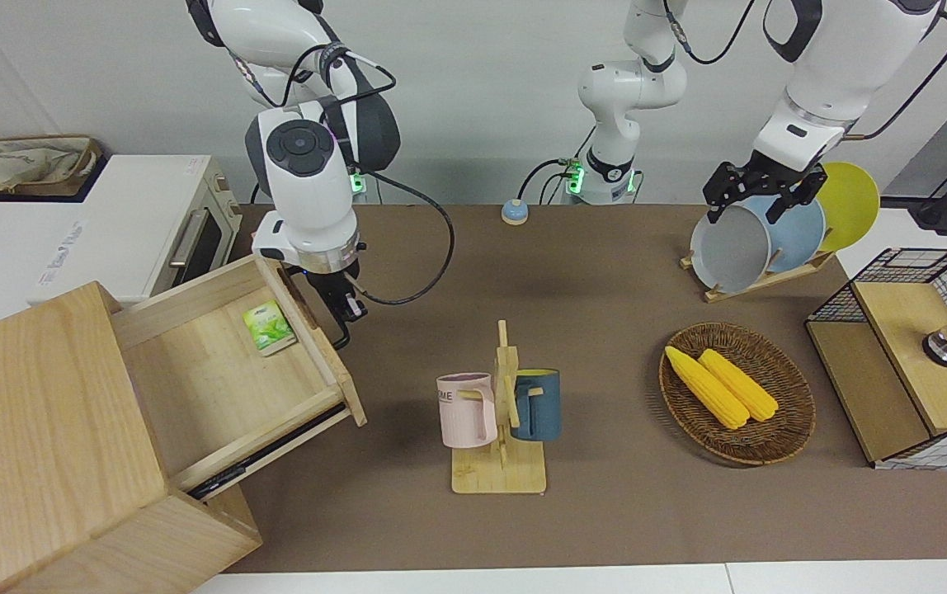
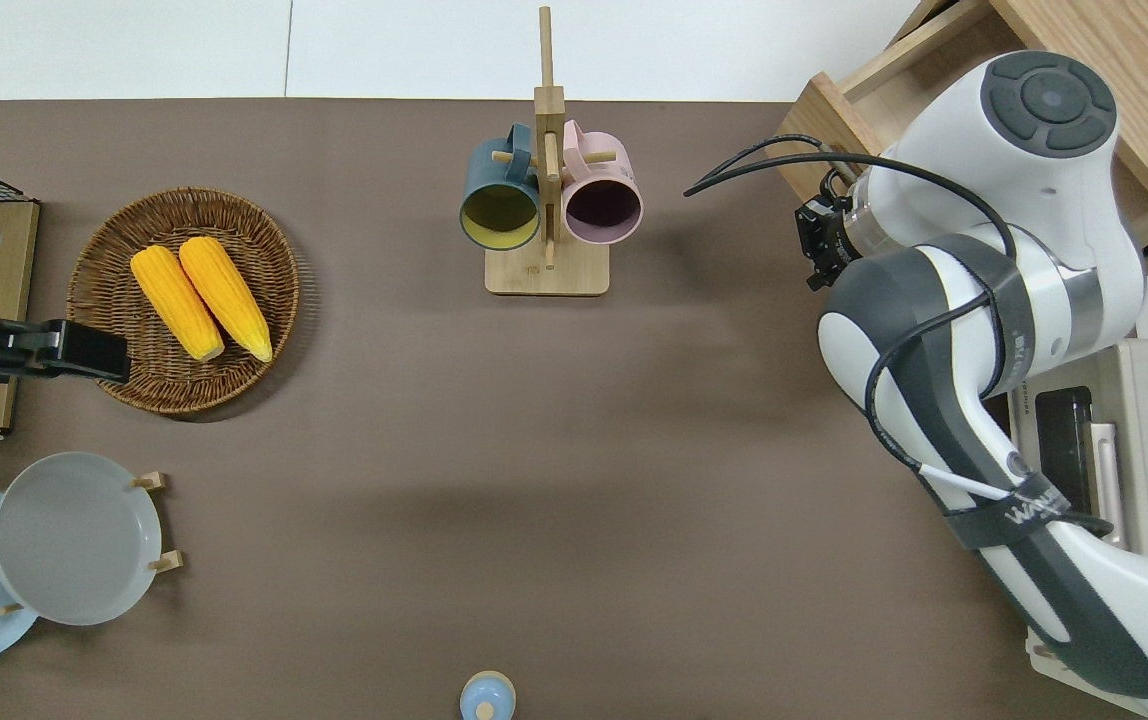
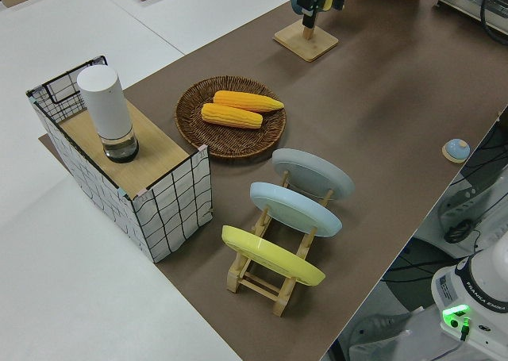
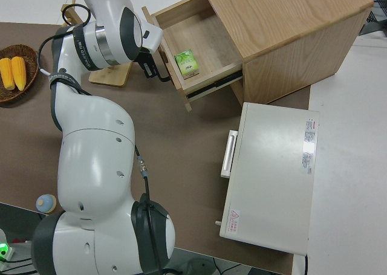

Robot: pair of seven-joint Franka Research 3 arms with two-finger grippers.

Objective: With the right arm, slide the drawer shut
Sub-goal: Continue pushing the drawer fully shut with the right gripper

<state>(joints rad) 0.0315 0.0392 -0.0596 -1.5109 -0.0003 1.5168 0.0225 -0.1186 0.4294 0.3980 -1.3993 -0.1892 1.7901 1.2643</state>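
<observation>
now the right gripper [image 1: 347, 318] sits at the open drawer [image 1: 218, 375] front's handle [image 1: 332, 326]

A wooden mug rack [image 1: 500, 462] on the brown worktop [image 1: 605, 511] carries a pink mug [image 1: 467, 409] and a blue mug [image 1: 536, 403]. A wicker basket [image 1: 779, 437] holds 2 corn cobs [image 1: 721, 386]. 3 plates [image 3: 295, 210] stand in a rack beside a wire-mesh box [image 3: 171, 198]. A white toaster oven [image 4: 272, 178] sits beside the cabinet.

A packet [image 1: 269, 327] lies in the open drawer [image 1: 218, 379] of the cabinet [image 1: 53, 445].
</observation>
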